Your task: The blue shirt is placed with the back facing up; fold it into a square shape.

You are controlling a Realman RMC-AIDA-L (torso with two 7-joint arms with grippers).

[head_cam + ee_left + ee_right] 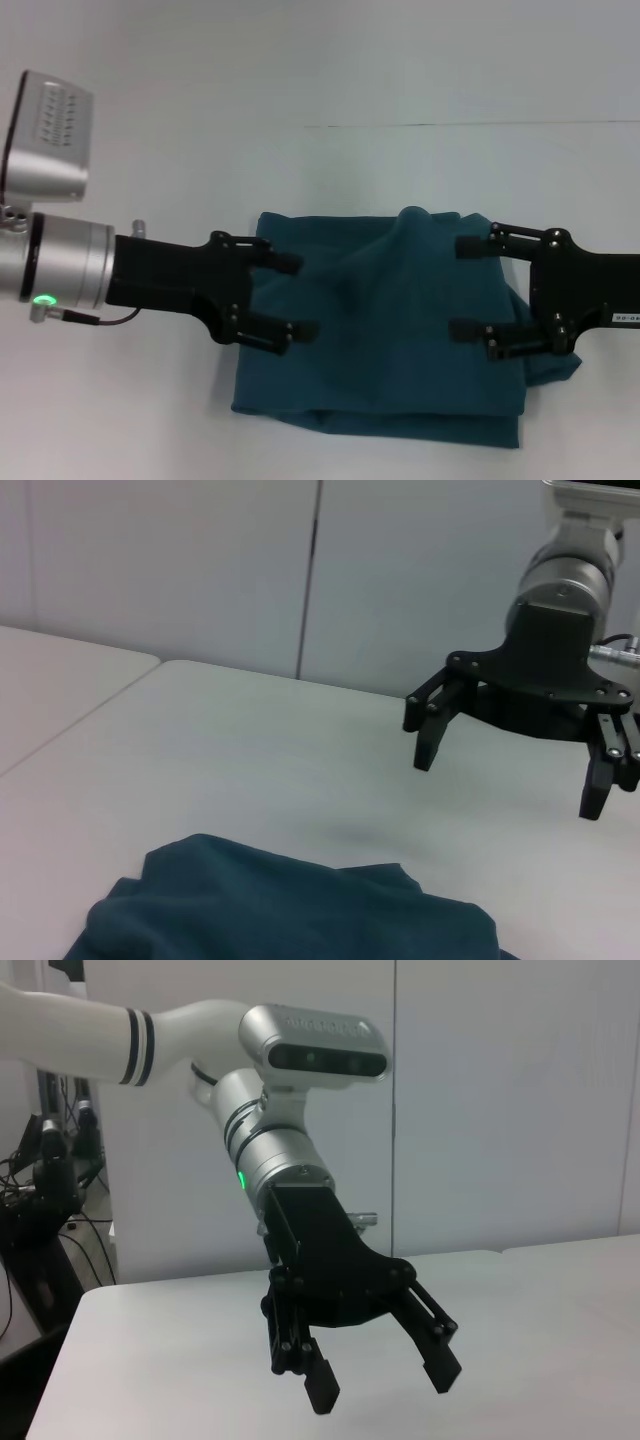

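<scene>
Head view showed the blue shirt (pixel 390 340) lying on the white table (pixel 150 420), already gathered into a rough, layered block. Its near hem was doubled and slightly uneven, the middle was creased, and a small peak of cloth was raised at the far edge. The step in hand was judged to be tidying or the last fold toward a square. To do it well, both near corners would best be pinched through every layer, lifted level and together, carried to the far edge and laid down so that the edges are matched and the far bump is pressed flat.

The left gripper (pixel 290 295) was held over the shirt's left edge, reaching inward from that side, its fingers spread wide with nothing between them. The right gripper (pixel 470 290) was held opposite, over the shirt's right part, equally wide open and empty. Both were seen in the wrist views to be above the table rather than on it: in the left wrist view the right gripper (pixel 510 775) hung clear of the cloth, with the wall (pixel 160 570) behind. Both forearms were roughly level and mirrored each other.
</scene>
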